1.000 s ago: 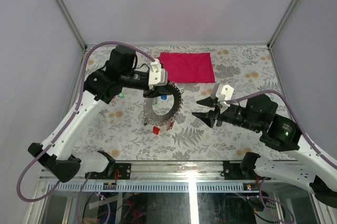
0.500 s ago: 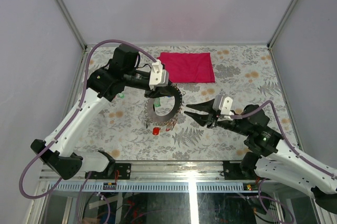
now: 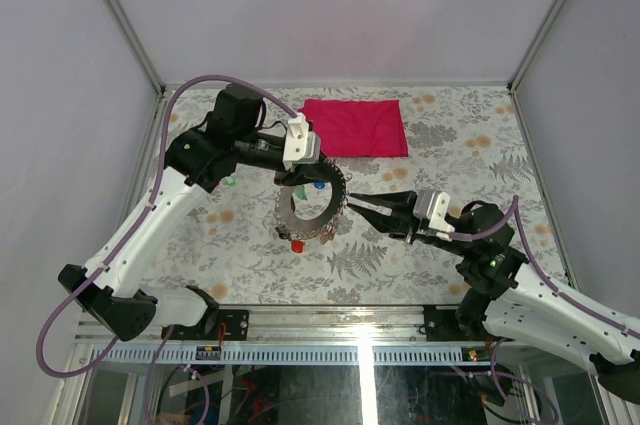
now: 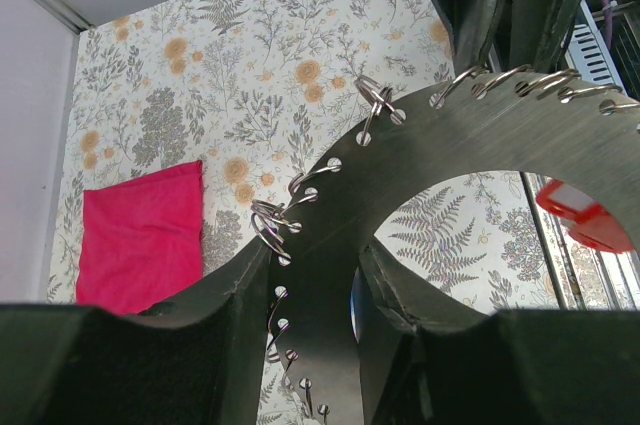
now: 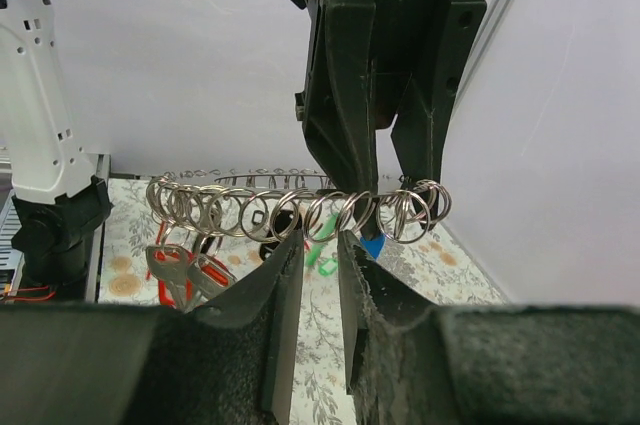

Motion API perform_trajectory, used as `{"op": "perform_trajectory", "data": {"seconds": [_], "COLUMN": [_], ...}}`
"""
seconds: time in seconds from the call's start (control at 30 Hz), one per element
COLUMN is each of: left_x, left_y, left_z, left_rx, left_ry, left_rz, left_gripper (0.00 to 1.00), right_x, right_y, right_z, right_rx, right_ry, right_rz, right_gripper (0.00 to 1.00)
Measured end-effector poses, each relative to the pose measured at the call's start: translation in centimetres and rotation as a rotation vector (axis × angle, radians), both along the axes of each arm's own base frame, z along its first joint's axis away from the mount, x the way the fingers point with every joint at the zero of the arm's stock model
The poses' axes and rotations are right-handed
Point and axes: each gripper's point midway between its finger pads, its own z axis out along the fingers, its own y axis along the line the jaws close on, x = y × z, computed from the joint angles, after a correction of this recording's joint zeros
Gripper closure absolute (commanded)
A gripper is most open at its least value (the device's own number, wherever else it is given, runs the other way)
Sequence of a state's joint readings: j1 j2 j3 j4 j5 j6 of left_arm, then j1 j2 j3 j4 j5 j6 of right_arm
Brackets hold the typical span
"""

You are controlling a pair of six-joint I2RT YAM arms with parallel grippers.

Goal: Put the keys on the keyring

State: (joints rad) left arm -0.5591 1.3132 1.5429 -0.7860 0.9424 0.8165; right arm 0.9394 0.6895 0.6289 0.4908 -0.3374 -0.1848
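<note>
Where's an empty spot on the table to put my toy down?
Far right, between the red cloth and the right wall, is bare. So is the near strip right of the red key. The middle is crowded: keyring, left gripper, right gripper.

Top external: high on the near side, looking down on the whole tabletop (image 3: pixel 450 145). Left wrist: very close, looking down at the keyring (image 4: pixel 470 135). Right wrist: low, level, same keyring edge-on.

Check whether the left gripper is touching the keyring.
Touching. The left wrist view shows the keyring clamped in the left gripper, its flat band pressed from both sides.
</note>
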Motion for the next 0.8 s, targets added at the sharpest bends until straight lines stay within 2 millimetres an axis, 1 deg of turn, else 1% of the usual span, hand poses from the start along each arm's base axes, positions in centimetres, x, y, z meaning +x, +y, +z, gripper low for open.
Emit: {"op": "perform_trajectory", "data": {"seconds": [0.13, 0.27, 0.6, 0.8], "left_x": [0.0, 0.0, 0.04, -0.02], "left_y": [0.0, 0.0, 0.07, 0.1], "left_z": [0.01, 0.01, 0.06, 0.14], "left_rx": [0.0, 0.0, 0.001, 0.0], "left_ry": [0.0, 0.0, -0.002, 0.0], "left_rz": [0.0, 0.0, 0.007, 0.009], "left_gripper": [1.0, 1.0, 1.0, 1.0], "right_x": [-0.15, -0.28, -0.15, -0.33], "right_y": [0.02, 0.07, 0.35, 0.09], "right_z": [0.27, 0.41, -0.24, -0.08], "right_rx": [0.008, 0.012, -0.01, -0.003], "right_ry": [-0.009, -0.014, -0.005, -0.013], "right_rz": [0.007, 0.015, 0.018, 0.017], "right_gripper": [0.74, 0.76, 0.74, 0.73]}}
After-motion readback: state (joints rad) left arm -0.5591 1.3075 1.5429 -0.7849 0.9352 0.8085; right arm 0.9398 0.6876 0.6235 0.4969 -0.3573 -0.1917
